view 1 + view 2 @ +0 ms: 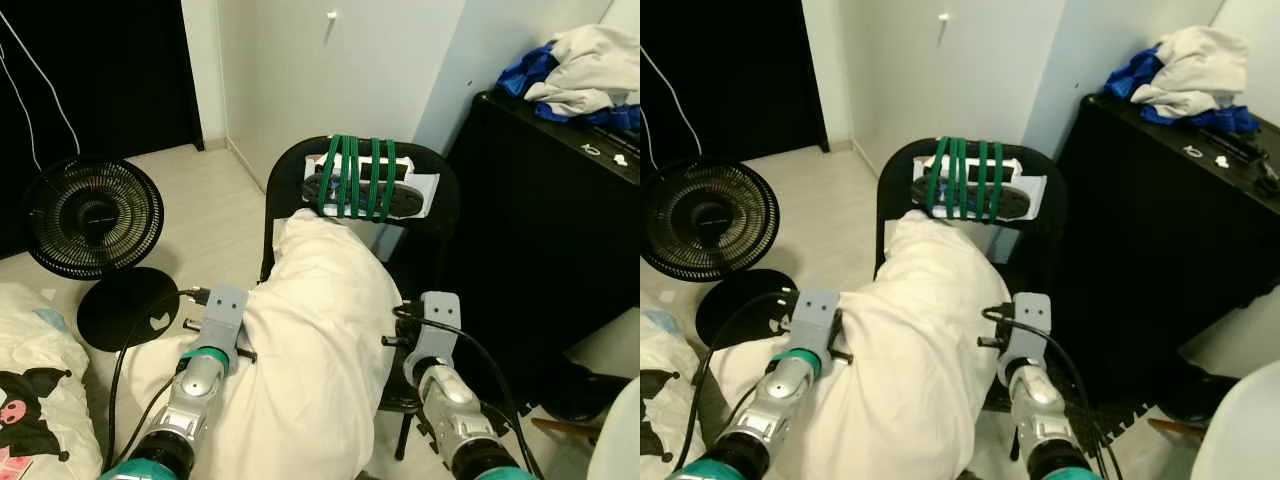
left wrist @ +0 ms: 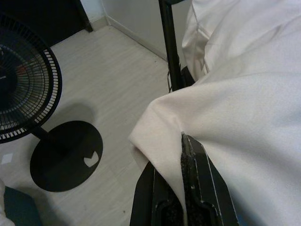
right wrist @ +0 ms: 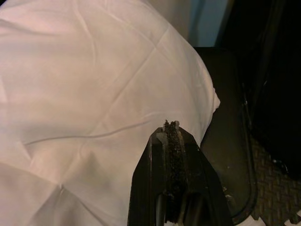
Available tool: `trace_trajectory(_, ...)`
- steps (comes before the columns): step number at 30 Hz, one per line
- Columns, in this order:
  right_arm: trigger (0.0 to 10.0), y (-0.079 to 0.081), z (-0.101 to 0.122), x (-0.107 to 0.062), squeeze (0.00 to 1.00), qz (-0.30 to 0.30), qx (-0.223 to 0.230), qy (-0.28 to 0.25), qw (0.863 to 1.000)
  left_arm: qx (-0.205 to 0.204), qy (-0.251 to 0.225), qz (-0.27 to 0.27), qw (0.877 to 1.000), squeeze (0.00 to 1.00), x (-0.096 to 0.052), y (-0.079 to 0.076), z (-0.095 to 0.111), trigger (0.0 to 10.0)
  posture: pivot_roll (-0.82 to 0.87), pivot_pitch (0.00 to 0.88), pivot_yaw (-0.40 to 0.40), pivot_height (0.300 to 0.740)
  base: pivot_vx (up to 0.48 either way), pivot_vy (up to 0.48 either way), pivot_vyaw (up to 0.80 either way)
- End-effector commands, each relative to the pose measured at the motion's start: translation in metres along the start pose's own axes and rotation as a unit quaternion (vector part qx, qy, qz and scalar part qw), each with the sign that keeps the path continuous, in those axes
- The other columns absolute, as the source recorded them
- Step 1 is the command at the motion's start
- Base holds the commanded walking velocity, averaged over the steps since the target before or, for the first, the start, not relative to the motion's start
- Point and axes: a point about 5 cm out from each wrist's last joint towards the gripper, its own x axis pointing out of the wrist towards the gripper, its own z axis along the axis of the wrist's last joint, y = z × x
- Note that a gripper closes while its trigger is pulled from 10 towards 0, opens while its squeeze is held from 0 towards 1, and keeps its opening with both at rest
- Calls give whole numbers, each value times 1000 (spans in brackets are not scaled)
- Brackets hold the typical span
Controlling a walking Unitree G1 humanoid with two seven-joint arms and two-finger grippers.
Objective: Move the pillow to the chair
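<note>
A large white fabric pillow (image 1: 320,340) lies lengthwise on the black metal folding chair (image 1: 440,200), its far end resting against the lower part of the backrest and its near end hanging over the front edge of the seat toward the robot. The black seat (image 3: 225,155) shows beside the pillow's right edge. Green elastic cords (image 1: 355,175) are wound around the top of the backrest, strapping a dark oval object and a white item to it.

The left end effector (image 2: 181,188) sits at the pillow's left edge near the front of the seat; its two black fingers are closed together with a fold of the white cover pinched between them. The right end effector (image 3: 171,165) is at the pillow's right side, its fingers pressed together with their tips against the fabric; whether any cloth is caught between them cannot be told.

On the pale wood-look floor (image 1: 210,210) to the left of the chair stands a black round pedestal fan (image 1: 95,215) with its circular base (image 1: 130,305) near the pillow's hanging corner. A printed bedsheet with a black cartoon figure (image 1: 30,400) lies at the lower left. To the right of the chair stands a black cabinet (image 1: 550,230), with a heap of white and blue clothes (image 1: 580,75) on its top
</note>
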Motion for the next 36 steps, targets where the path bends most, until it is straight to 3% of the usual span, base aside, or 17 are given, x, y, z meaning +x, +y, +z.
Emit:
trace_trajectory(1, 10000, -2, -7, -3, 0, -6, 5, 9, 1000, 0, -4, -3, 1000, 0, 0, -1, 1, 10000, 44, 10, -9, 637, 0, 0, 0)
trace_trajectory(14, 10000, -6, -8, -4, 0, -14, 7, 7, 1000, 0, -11, -14, 1000, 0, 2, -5, 4, 10000, 40, 17, -4, 588, 0, 0, 0)
trace_trajectory(25, 10000, -7, -6, -4, 0, -19, 6, 2, 1000, 12, -18, -32, 999, 0, 3, -8, 7, 10000, 37, 33, 3, 588, 0, 0, 0)
trace_trajectory(33, 10000, -16, 7, 1, 0, -24, 18, -14, 999, 29, -27, -29, 999, 0, 8, 1, 15, 10000, 38, 41, -1, 588, 0, 0, 0)
trace_trajectory(34, 10000, -21, 13, 2, 1000, -32, 36, -23, 999, 29, -28, -24, 999, 0, 9, 5, 16, 10000, 42, 45, -1, 588, 0, 0, 0)
trace_trajectory(35, 10000, -28, 20, 4, 1000, -48, 67, -33, 996, 30, -30, -21, 999, 0, 9, 8, 17, 10000, 47, 52, -4, 588, 0, 0, 0)
trace_trajectory(36, 10000, -28, 20, 4, 1000, -48, 67, -33, 996, 30, -30, -21, 999, 0, 9, 8, 17, 10000, 47, 52, -4, 588, 0, 0, 0)
